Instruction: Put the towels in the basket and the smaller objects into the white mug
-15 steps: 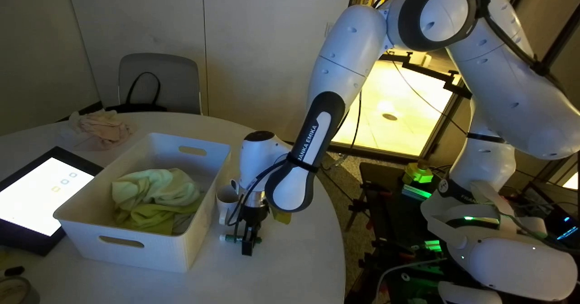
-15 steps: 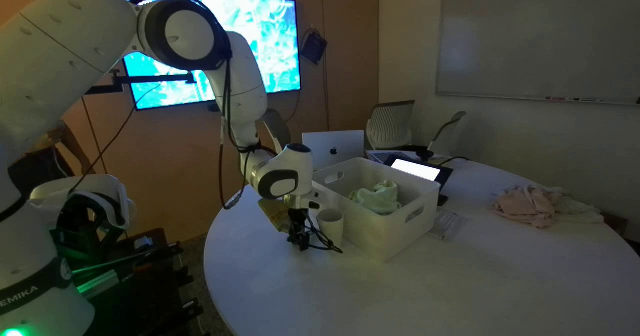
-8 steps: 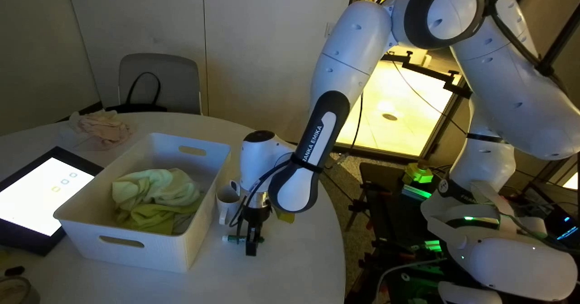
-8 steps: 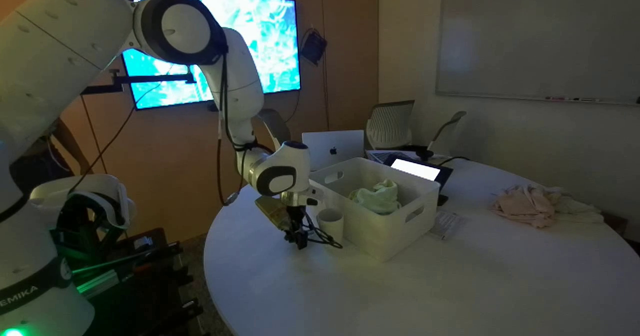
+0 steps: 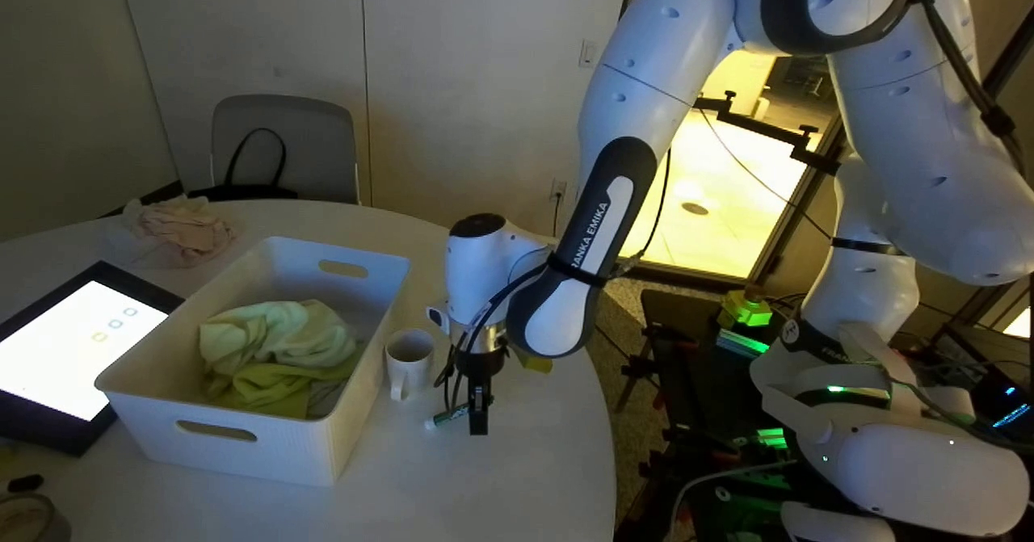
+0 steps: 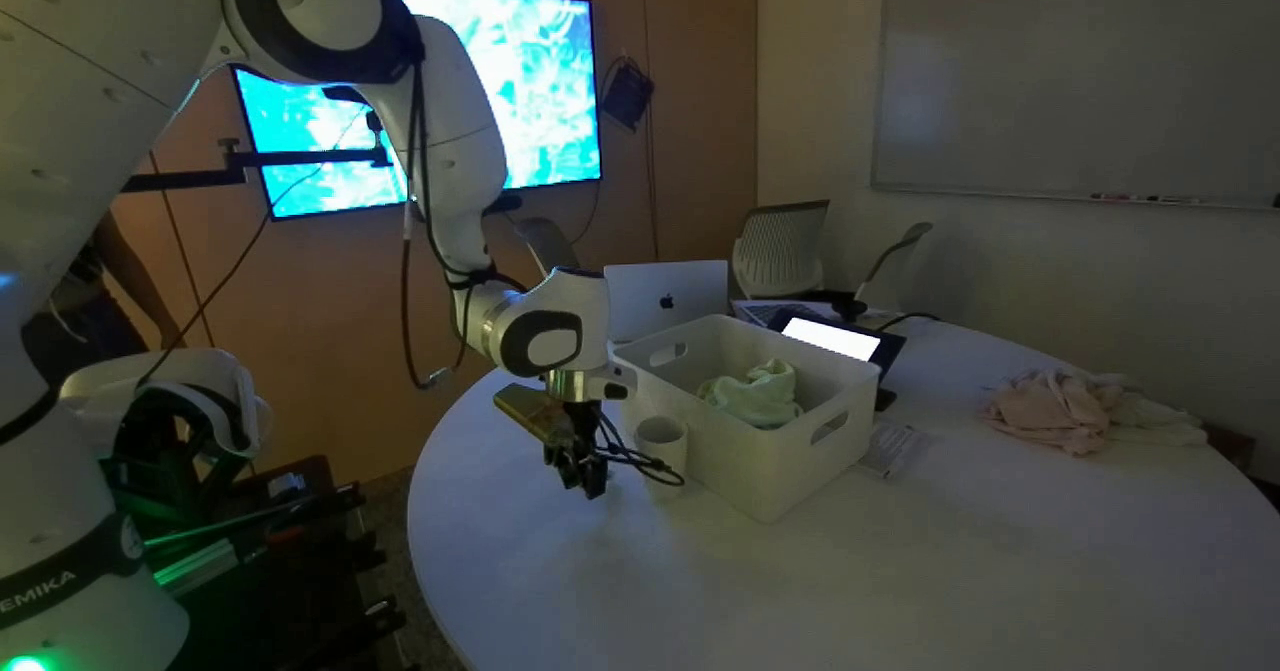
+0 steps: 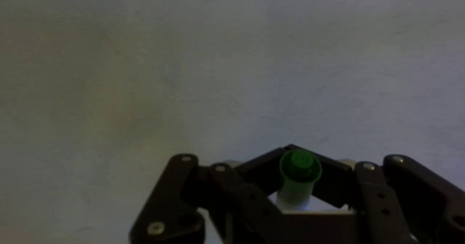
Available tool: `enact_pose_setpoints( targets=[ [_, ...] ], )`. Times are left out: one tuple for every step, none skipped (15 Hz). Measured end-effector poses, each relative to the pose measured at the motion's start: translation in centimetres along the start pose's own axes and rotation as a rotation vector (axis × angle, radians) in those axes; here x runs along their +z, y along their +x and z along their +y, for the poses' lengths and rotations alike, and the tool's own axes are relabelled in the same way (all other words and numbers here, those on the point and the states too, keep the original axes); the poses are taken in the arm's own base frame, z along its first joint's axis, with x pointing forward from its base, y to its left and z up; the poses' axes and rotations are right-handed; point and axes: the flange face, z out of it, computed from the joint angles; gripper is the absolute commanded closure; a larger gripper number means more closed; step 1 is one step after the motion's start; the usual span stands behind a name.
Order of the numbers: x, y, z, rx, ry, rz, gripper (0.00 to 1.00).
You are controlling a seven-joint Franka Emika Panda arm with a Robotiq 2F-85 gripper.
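Dim room (image 5: 460, 122): pink cloth (image 5: 186, 231) lay near the round surface's (image 5: 501, 485) edge; a basket (image 5: 266, 455) separated tablet (image 5: 81, 348) from mug (image 5: 410, 369); the tool (image 5: 478, 421) gripped a green marker (image 7: 300, 180).

Towels (image 5: 275, 344) lie in the basket (image 5: 279, 453). In an exterior view, the mug (image 5: 409, 374) stands right of it, the tablet (image 5: 69, 352) left
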Motion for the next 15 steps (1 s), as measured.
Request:
enact_pose_setpoints(
  targets=[
    [-0.3, -0.5, 0.4, 0.000, -0.007, -0.008, 0.99],
    [-0.5, -1.0, 0.8, -0.001, -0.014, -0.013, 0.99],
    [-0.8, -1.4, 1.1, -0.003, -0.021, -0.017, 0.99],
    [-1.1, -1.8, 1.4, -0.006, -0.028, -0.020, 1.00],
    [-1.3, -2.1, 1.7, -0.009, -0.033, -0.024, 0.99],
    [-1.6, -2.3, 1.9, -0.011, -0.039, -0.027, 1.00],
    [-1.8, -2.5, 2.1, -0.013, -0.044, -0.030, 1.00],
    [-2.1, -2.7, 2.2, -0.013, -0.047, -0.029, 1.00],
    [-2.3, -2.8, 2.4, -0.013, -0.050, -0.028, 0.99],
    [-2.5, -2.9, 2.4, -0.013, -0.052, -0.027, 0.99],
    [-2.7, -3.0, 2.5, -0.013, -0.053, -0.026, 0.99],
    [-2.9, -3.0, 2.5, -0.013, -0.053, -0.025, 1.00],
    [-3.0, -3.1, 2.5, -0.013, -0.054, -0.023, 0.99],
    [-3.2, -3.1, 2.5, -0.013, -0.054, -0.022, 1.00],
    [-3.3, -3.1, 2.6, -0.012, -0.055, -0.020, 0.99]
  ],
)
